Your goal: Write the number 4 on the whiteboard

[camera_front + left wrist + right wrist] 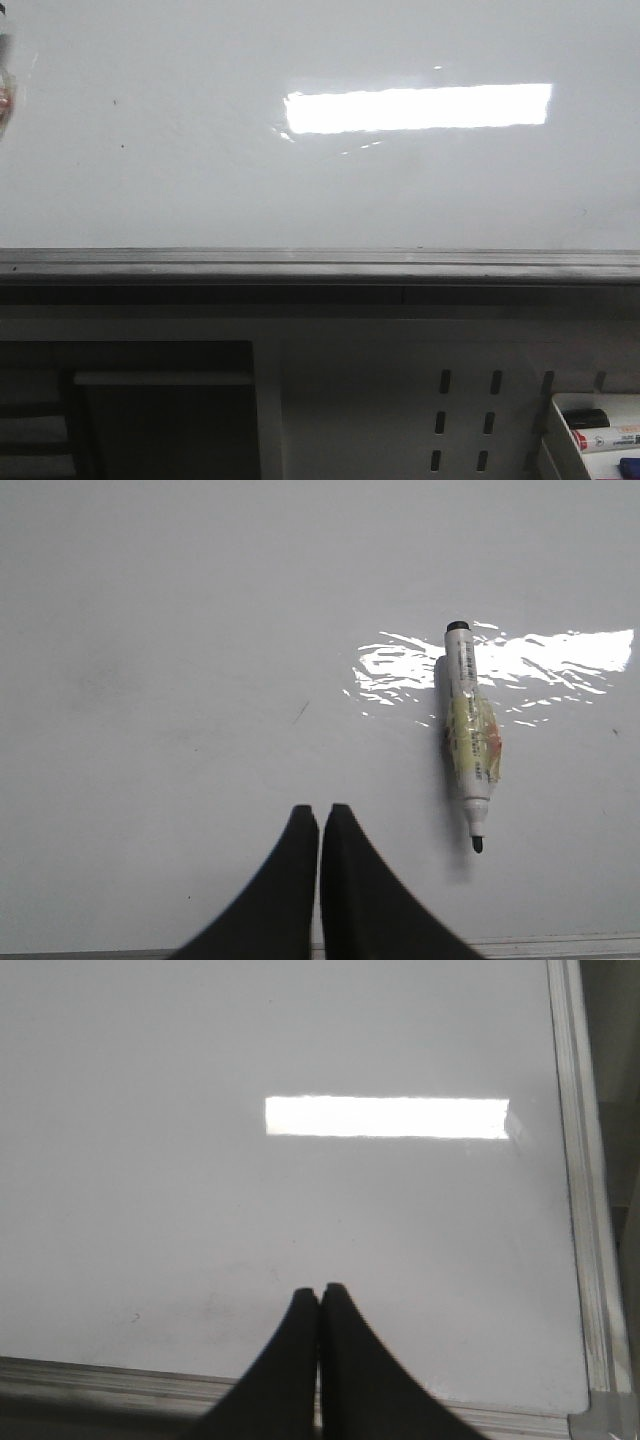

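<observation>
- Left gripper (319,815): black fingers pressed together tip to tip, nothing between them; it hovers over the whiteboard (200,630), tips pointing toward 12 o'clock in the left wrist view.
- Right gripper (320,1295): fingers likewise closed on each other, nothing grasped; it hangs above the board near the aluminium frame (575,1160), whose corner sits at about 4 o'clock from the tips.
- Marker (467,735): lies flat on the board, uncapped, at 2 o'clock from the left gripper, near but apart from it; black nib toward 6 o'clock, black end cap toward 12 o'clock; its upper part overlaps the light glare (540,655); the barrel is white with a yellowish label.
- Whiteboard, front view (150,180): fills the upper half; glossy, with a rectangular glare (418,108) at 1 o'clock from centre; dark grey ledge rail (320,266) along its lower edge.
- Number 4: no drawn digit is visible on the board in any view; only tiny dark specks (114,102).
- Below the rail: white perforated panel (465,415) with slots; at 5 o'clock, a white tray (560,420) holding markers.
</observation>
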`<state>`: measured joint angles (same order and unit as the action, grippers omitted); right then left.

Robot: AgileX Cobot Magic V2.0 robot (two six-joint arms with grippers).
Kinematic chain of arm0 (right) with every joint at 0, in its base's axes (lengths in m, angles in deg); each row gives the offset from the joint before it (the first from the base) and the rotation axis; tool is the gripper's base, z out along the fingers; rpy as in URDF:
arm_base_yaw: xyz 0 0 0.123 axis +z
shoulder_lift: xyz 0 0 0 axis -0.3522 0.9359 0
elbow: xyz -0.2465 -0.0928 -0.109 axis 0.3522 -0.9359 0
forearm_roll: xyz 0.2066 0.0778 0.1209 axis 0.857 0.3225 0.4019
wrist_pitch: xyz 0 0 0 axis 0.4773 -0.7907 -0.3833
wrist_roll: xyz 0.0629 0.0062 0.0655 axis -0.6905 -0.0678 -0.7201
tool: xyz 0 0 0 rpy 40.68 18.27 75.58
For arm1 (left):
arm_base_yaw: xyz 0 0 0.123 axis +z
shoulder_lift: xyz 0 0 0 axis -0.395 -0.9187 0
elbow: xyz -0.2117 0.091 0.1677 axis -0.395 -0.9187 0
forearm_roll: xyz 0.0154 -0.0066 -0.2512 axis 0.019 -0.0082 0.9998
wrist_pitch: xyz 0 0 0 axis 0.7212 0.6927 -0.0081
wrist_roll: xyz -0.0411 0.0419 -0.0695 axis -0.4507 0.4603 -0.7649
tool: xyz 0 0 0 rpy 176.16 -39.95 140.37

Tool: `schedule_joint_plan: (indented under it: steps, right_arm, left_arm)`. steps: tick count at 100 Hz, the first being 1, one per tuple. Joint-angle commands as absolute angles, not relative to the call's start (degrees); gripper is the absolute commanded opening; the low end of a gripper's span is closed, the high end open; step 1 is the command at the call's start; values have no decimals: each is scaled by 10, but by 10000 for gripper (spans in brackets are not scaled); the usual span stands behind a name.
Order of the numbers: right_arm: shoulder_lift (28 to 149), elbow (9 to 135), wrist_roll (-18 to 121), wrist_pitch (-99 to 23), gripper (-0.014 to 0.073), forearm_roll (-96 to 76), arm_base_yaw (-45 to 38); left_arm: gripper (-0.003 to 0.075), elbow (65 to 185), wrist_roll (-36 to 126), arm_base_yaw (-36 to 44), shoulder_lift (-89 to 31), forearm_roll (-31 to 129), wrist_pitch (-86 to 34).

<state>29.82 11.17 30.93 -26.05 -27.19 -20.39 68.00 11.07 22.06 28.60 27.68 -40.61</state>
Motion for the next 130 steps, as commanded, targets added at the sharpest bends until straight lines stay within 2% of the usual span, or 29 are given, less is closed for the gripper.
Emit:
schedule_joint_plan:
  steps: [1, 106, 118, 130]
  right_arm:
    - [285, 100, 312, -210, -58, -270, -206]
    - [285, 104, 312, -192, -58, -256, -206]
    - [285, 140, 312, -234, -58, -239, -206]
    - [295, 209, 312, -298, -58, -239, -206]
  left_arm:
    - [-20, 665, 104, 220, 301, 277, -452]
    - [-20, 665, 104, 220, 301, 281, -466]
    - [-20, 688, 104, 220, 301, 308, -486]
    - [-20, 750, 104, 220, 300, 308, -446]
